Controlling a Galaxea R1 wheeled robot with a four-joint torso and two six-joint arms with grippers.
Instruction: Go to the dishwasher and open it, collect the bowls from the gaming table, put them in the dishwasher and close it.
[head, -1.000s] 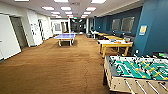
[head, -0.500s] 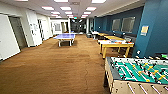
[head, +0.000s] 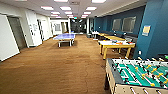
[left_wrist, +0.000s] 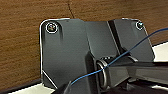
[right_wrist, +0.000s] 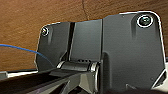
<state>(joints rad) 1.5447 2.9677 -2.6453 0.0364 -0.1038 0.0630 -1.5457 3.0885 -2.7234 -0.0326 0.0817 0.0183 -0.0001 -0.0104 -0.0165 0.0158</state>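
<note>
Two wrist cameras give me little beyond the robot's own dark plates and brown carpet behind them, with a thin blue cable (left_wrist: 117, 58) crossing the left wrist view; I cannot tell how either set of jaws stands.

From the head camera I am looking down a long room with brown carpet (head: 57, 67). At about four o'clock, close to me, sits the gaming table (head: 140, 75), its green field crossed by rods with small figures on them; I can't make out any bowls on it from here. At about two o'clock, farther on, stands a yellow-legged table (head: 116, 46) with some small items on top that are too blurred to name. More tables run on behind it along the blue wall (head: 155, 32). At roughly eleven o'clock, well down the room, is a blue table-tennis table (head: 65, 37). White walls and a doorway (head: 17, 32) line the nine o'clock side.
</note>
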